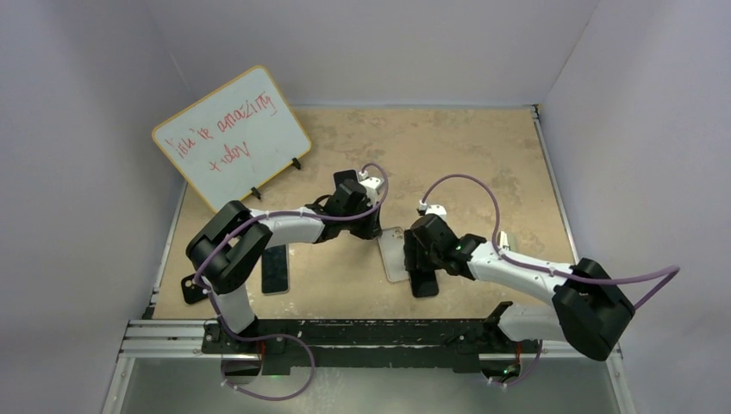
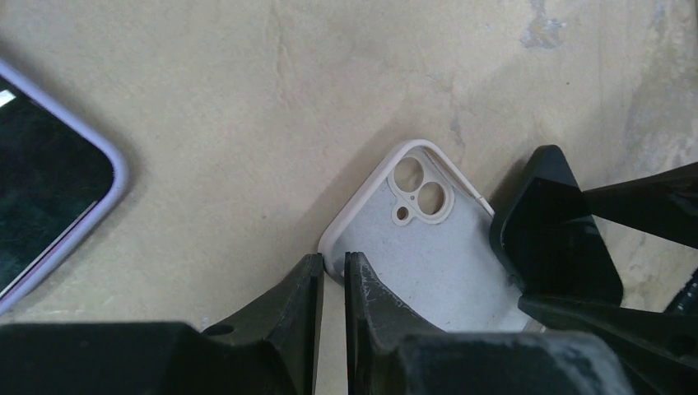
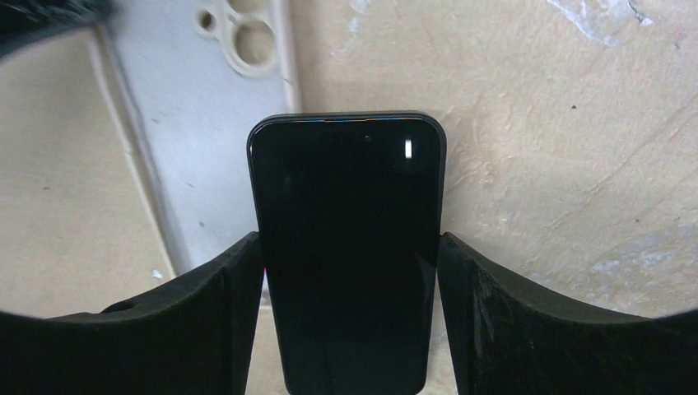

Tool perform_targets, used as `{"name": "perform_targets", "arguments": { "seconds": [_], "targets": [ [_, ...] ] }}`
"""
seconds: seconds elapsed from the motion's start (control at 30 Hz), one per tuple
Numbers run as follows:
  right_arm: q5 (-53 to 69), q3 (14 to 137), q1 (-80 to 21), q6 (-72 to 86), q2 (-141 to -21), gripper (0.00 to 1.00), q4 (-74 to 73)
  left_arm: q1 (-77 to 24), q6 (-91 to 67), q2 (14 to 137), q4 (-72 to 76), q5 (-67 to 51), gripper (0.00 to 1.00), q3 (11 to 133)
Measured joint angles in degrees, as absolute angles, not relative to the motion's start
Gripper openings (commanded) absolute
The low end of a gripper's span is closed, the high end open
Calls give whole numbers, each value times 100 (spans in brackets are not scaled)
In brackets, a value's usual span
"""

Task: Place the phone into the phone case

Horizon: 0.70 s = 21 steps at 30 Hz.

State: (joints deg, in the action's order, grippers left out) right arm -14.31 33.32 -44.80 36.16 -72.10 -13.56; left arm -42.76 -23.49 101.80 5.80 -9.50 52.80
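The right claw is clamped on the phone, with 1 finger on each long side and the dark screen facing the wrist camera. The phone sticks out forward past the fingertips. Its far end is over the right rim of the phone case; I cannot tell if it touches the case or is a little above it. Most of the case is to the left of this claw and ahead of it, with the 2 round camera holes at the far end.

The left claw has its 2 fingers almost together. The rim at a corner of the case, not far from the camera holes, sits in the narrow gap between them, so this claw pinches the case edge. The case lies on the counter with its open inside up. Just to the right of the left claw, the black end of the phone in the right claw is at the other side of the case.

Far to the left of the left claw, a second phone in a lilac cover lies on the counter, well apart from the case. Behind the left arm stands a tilted whiteboard with red writing.
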Motion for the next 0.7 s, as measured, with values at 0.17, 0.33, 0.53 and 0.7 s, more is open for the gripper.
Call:
{"name": "perform_targets", "arguments": {
  "seconds": [0.17, 0.33, 0.53, 0.7],
  "targets": [
    [-1433, 3253, -4536, 3594, -6853, 42, -1052, -4289, -2434, 10180, 742, -1269, 17, 5168],
    [-1538, 3199, -4536, 3533, -6711, 41, -631, -4289, -2469, 10180, 790, -1431, 17, 5083],
    [-1570, 3162, -4536, 3535, -6814, 41, -320, -4287, -2604, 10180, 930, -1500, 17, 5041],
    [-1559, 3159, -4539, 3627, -6836, 41, -139, -4285, -2797, 10202, 1015, -1568, 17, 4995]
  ]
}}
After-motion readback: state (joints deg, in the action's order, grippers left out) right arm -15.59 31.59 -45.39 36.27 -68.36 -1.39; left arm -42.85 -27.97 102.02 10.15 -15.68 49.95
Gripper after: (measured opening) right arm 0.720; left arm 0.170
